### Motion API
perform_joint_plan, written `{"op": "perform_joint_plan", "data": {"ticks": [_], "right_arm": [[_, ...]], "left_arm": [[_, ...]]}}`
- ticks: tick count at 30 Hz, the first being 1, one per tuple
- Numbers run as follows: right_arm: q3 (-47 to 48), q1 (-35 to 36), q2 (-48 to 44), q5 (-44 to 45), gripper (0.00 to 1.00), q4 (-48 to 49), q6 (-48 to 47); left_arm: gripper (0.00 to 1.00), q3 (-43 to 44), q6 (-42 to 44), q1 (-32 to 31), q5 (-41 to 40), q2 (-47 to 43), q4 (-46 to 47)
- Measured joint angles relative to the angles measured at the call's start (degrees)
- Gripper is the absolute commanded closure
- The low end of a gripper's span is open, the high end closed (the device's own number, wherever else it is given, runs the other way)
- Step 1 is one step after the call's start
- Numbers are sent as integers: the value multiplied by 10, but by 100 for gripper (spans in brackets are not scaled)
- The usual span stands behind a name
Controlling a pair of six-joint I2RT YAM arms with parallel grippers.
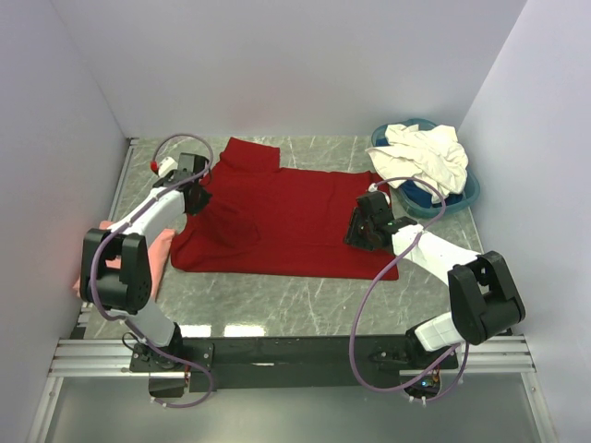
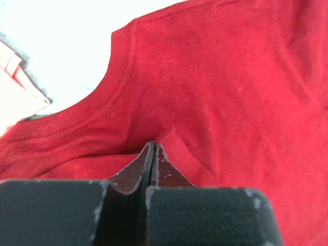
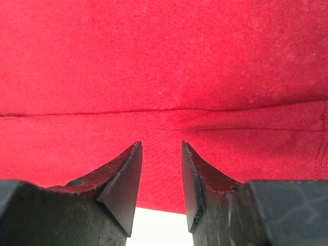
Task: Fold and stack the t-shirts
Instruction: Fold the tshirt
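A round blue basin (image 1: 466, 194) sits at the grey marbled table's (image 1: 277, 295) far right corner; white walls around.

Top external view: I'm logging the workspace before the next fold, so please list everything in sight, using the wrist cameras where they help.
red t-shirt: one, deep red, spread out mid-table.
pink t-shirt: one, salmon-pink, left table edge, partly covered.
cream t-shirts: a heap, count unclear, cream-white, piled in the basin.
basin: one, blue, far right corner.
table: one, grey marbled, under everything.
left gripper: one, black, shut, pinching a pucker of the red t-shirt near its collar.
right gripper: one, black, open, over the red t-shirt's hem on the right.
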Motion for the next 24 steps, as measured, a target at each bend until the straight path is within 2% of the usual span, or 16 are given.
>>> {"op": "perform_joint_plan", "data": {"ticks": [10, 13, 14, 17, 24], "right_arm": [[0, 0, 0, 2, 56, 0, 0], [0, 0, 0, 2, 56, 1, 0], [0, 0, 0, 2, 56, 1, 0], [0, 0, 0, 1, 55, 2, 0], [0, 7, 0, 0, 53, 5, -2]], "left_arm": [[99, 34, 7, 9, 1, 45, 6], [84, 35, 11, 12, 6, 59, 8], [69, 35, 12, 13, 7, 61, 9], [54, 33, 20, 16, 18, 61, 23], [50, -48, 29, 7, 74, -9, 88]]}}
